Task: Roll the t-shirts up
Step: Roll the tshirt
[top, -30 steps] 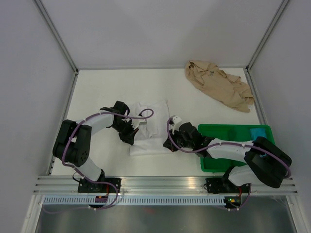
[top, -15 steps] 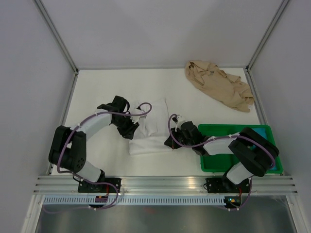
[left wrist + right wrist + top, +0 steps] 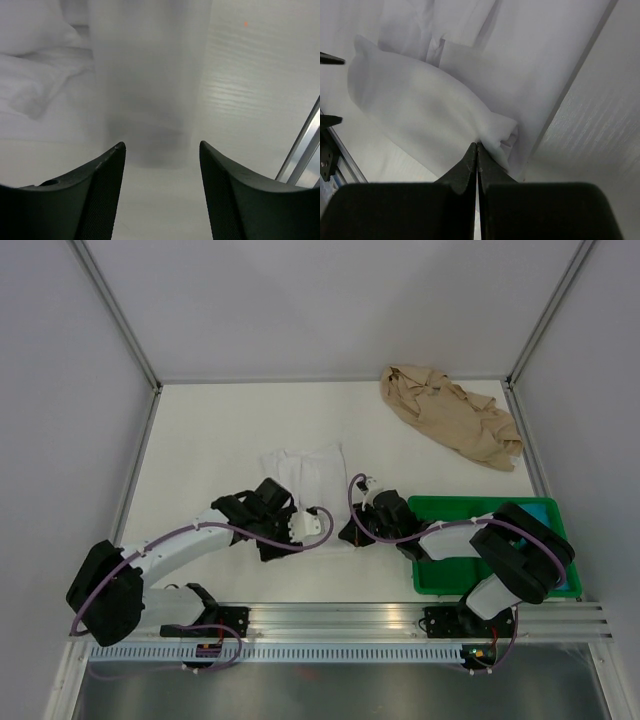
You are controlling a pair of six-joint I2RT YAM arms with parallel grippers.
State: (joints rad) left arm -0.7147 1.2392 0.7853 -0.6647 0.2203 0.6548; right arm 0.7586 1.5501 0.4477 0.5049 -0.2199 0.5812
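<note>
White t-shirt [image 3: 308, 474]: we record it folded flat at mid-table, its near end bunched into a soft fold. The right gripper [image 3: 477, 146] sits at that end's right corner with its jaws pressed together on a tuck of the cloth, while the left gripper [image 3: 160, 150] stands at the near left end with its fingers parted, nothing between them and the cloth just ahead. Tan t-shirt [image 3: 452, 426]: we find it crumpled at the far right corner of the table [image 3: 200, 440], well apart from both grippers, with the green tray [image 3: 470, 508] at the near right.
</note>
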